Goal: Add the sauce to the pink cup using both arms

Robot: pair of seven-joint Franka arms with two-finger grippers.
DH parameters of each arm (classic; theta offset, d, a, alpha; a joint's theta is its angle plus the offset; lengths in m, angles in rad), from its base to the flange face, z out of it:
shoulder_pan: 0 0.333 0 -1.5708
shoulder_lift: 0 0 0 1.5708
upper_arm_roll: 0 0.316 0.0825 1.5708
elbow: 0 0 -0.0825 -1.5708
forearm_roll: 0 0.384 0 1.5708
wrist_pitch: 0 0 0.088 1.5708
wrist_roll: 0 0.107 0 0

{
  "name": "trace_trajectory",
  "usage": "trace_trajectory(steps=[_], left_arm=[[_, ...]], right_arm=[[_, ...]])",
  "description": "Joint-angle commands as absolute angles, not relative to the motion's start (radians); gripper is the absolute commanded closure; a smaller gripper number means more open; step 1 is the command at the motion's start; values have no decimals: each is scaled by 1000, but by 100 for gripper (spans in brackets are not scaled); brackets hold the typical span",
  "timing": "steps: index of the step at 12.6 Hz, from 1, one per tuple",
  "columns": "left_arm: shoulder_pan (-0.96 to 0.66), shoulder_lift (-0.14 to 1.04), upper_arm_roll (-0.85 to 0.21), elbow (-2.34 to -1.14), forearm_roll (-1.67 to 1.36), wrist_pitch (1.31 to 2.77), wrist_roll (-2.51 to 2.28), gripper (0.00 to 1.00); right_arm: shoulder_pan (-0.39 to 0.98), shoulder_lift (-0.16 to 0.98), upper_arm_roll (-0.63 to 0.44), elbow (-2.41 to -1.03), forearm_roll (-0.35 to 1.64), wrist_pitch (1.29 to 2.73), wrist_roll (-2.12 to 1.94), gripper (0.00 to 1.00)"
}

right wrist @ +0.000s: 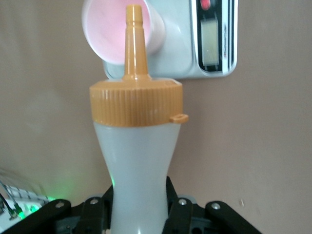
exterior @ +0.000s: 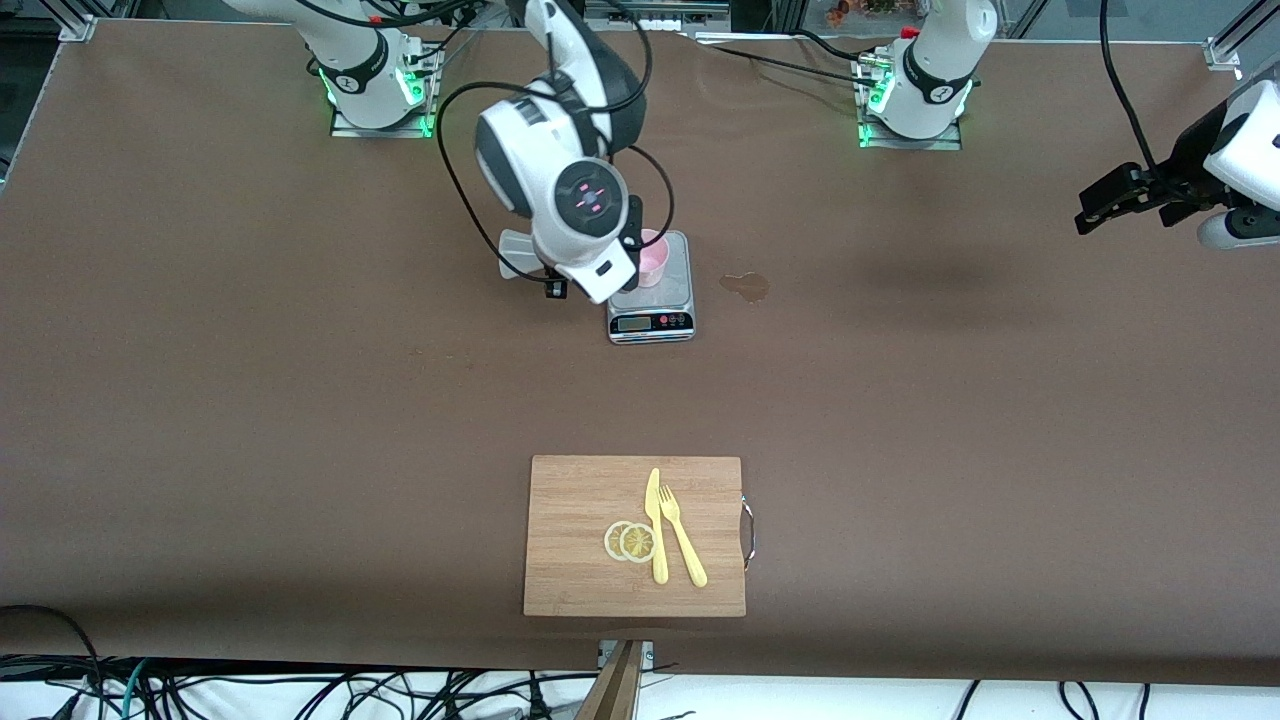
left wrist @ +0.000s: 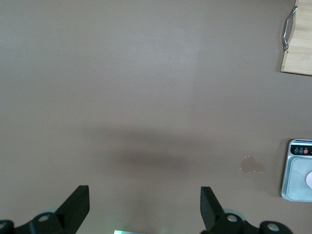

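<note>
Right gripper (right wrist: 139,214) fingers clamped on the sauce (right wrist: 136,146), nozzle over the pink cup (exterior: 651,257) on the scale (exterior: 652,310), left gripper (left wrist: 144,207) spread wide and empty, waiting above the table's left-arm edge

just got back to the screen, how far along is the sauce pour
Done: the right gripper is shut on the sauce bottle, and its nozzle points at the pink cup on the kitchen scale. In hand: drawing the bottle back from the cup. Left: turning it upright and setting it down; no sauce shows in the cup. The left gripper waits open over bare table.

High front camera facing the robots across the whole table (exterior: 300,400), wrist cameras looking down, all sharing the scale (exterior: 651,300).
</note>
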State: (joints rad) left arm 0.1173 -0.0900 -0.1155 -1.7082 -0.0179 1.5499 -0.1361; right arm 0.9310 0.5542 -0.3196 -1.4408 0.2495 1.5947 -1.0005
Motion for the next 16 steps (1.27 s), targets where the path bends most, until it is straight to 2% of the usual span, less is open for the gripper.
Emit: trace_trajectory(steps=[1,3,10,16], left_arm=[[121,-117,-118,-1730,-14,1549,-118,0],[121,-117,-118,-1730,-14,1549,-118,0],[120,-117,-118,-1730,-14,1549,-118,0],[120,-117,-118,-1730,-14,1549,-118,0]], right_arm=[[881,503,-380,-1497,432,1595,-1191,100],[850,503,-417,-1529,533,1592,-1329,100],[660,515,-419,-1623,783,1588,-1794,100],[457,595,-414,-1654,937,1430,-2210,100]])
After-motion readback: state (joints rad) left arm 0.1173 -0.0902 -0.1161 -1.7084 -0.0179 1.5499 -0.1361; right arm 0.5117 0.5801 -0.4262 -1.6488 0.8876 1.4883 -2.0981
